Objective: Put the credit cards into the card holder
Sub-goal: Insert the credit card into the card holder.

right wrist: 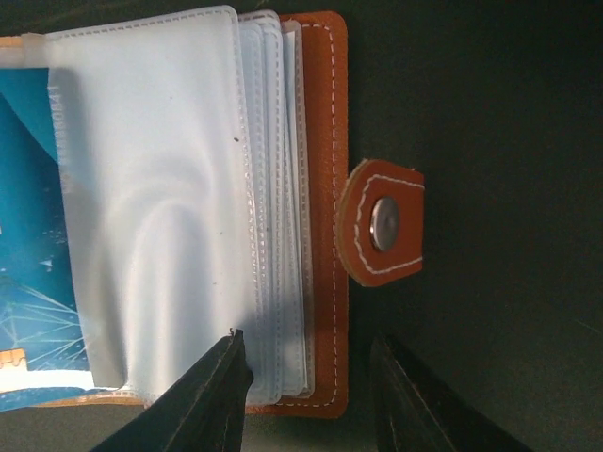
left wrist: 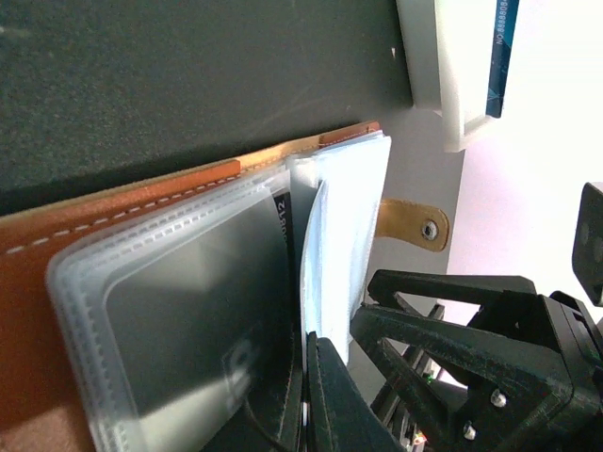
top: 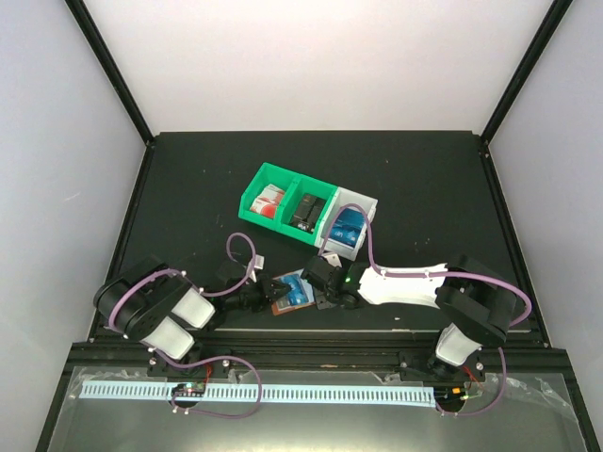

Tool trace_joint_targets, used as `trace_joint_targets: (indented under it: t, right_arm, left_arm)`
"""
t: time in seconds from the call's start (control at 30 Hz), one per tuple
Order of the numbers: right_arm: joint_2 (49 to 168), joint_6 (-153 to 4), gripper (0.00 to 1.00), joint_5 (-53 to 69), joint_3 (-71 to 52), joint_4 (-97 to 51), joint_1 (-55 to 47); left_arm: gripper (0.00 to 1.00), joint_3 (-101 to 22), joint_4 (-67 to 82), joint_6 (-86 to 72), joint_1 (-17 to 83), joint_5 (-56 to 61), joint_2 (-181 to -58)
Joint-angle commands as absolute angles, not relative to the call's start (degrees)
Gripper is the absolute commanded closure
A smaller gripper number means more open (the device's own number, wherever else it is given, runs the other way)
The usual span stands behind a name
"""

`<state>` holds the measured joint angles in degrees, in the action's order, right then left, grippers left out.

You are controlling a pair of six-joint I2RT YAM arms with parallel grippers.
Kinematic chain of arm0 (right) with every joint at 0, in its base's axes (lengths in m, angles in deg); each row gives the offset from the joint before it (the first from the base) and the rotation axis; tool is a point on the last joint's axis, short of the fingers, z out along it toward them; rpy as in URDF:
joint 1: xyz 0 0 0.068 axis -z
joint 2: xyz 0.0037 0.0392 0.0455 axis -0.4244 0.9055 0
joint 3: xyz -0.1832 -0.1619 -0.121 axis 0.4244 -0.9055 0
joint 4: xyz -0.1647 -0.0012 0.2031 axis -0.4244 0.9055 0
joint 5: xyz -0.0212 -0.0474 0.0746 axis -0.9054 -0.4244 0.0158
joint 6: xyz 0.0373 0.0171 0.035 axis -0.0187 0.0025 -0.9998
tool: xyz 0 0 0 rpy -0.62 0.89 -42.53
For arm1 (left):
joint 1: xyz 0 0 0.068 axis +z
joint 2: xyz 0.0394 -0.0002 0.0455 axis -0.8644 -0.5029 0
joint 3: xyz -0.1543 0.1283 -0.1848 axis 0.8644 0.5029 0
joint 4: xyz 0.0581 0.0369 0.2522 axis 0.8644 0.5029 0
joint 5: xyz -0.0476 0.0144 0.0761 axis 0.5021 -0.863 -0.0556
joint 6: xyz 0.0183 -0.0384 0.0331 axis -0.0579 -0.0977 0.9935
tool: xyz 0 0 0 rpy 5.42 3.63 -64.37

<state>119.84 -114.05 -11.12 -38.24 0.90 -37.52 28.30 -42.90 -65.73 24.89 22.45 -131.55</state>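
Observation:
The card holder point(top: 285, 294), reddish-brown leather with clear pockets, lies open on the mat between my two grippers. My left gripper point(left wrist: 316, 400) is shut on the edge of one clear pocket leaf point(left wrist: 339, 235); a dark card point(left wrist: 203, 301) sits in the pocket beside it. In the right wrist view a blue card point(right wrist: 28, 235) shows under the clear pockets point(right wrist: 160, 207), and the snap tab point(right wrist: 382, 221) sticks out to the right. My right gripper point(right wrist: 311, 391) is open, its fingers straddling the holder's near corner, with nothing held. More credit cards point(top: 273, 200) stand in the bins.
A green bin point(top: 252, 201) with red-and-white and black cards and a white bin point(top: 367, 202) with blue cards stand just behind the holder. The right gripper's black frame point(left wrist: 471, 348) fills the lower right of the left wrist view. The table's front rail runs close below.

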Motion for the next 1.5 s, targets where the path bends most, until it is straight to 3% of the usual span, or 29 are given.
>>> trace_joint_targets:
  t: [0.0,0.9,1.47]
  right_arm:
    - [120.1,-114.8,0.62,-10.6,-39.4,1.1,-37.7]
    - [119.1,-116.3,0.61,-10.5,-39.9,-0.2,-37.7]
    - [117.5,-116.4,0.61,-10.0,-40.4,-1.8,-37.7]
  left_arm:
    - [0.98,27.6,-49.7,-67.5,24.6,24.7,-135.8]
    - [0.99,27.5,-46.6,-65.2,23.2,15.5,-133.5]
    - [0.98,24.4,-54.1,-68.4,17.9,15.5,-142.3]
